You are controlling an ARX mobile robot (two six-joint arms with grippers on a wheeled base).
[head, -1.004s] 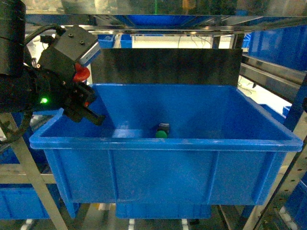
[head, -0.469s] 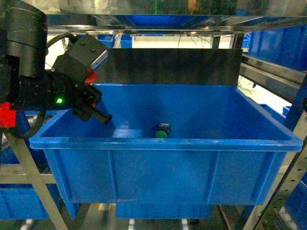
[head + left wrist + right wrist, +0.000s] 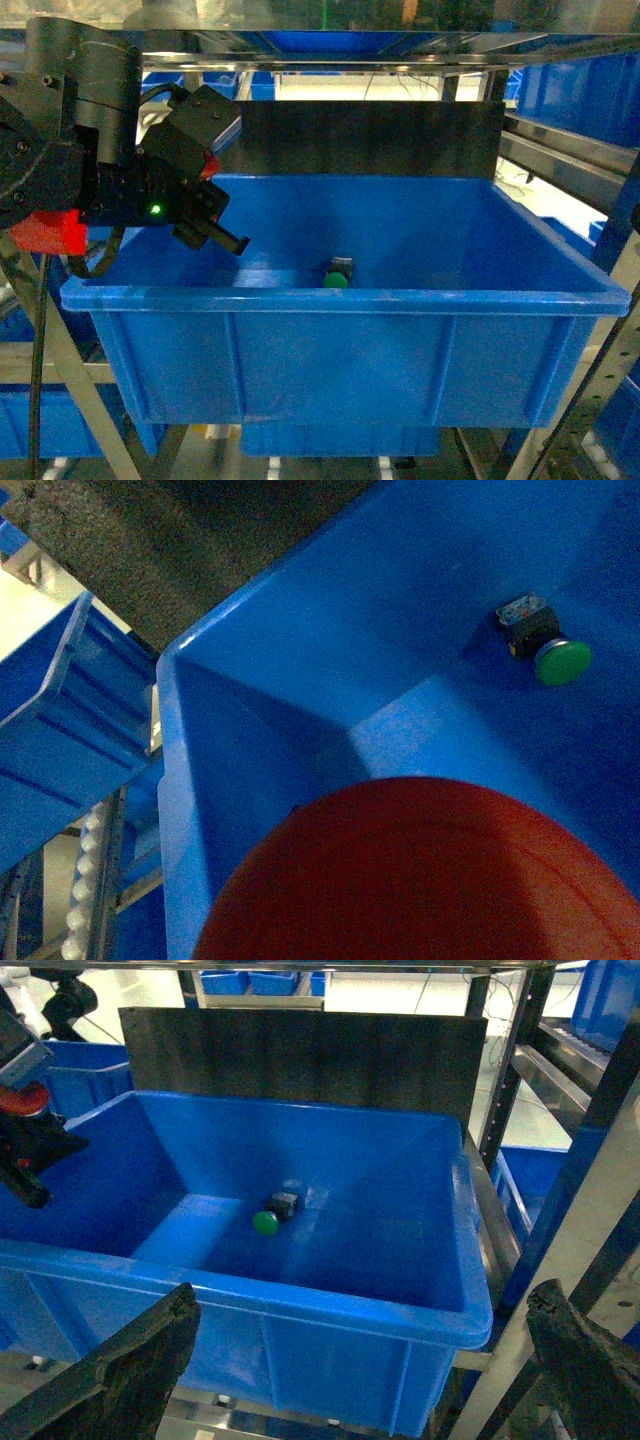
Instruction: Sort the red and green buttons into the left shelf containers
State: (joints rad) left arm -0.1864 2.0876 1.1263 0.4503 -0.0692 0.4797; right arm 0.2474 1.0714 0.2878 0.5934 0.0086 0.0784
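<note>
I count two buttons and one large blue bin (image 3: 340,298) in front of me. The green button (image 3: 337,277) lies on its side on the bin floor, near the rear wall and a little left of the middle, cap toward the front. The red button (image 3: 430,875) is up in my left gripper (image 3: 205,205), which is closed on it over the bin's left rear corner, above the left rim; the red cap fills the bottom of the left wrist view, and in the head view only a sliver of red shows between the black fingers. My right gripper (image 3: 370,1375) hangs outside the bin just in front of its front rim, its two dark fingers (image 3: 130,1375) spread wide apart and holding nothing. The bin sits on a metal shelf rack (image 3: 575,160), with a dark flat panel (image 3: 360,135) standing upright behind its rear wall. More blue bins (image 3: 585,90) fill the neighbouring shelves: one on the upper right, one beyond the left rim, and others on the level below. A roller track (image 3: 85,880) shows at the lower left of the left wrist view, below the bin's corner.
</note>
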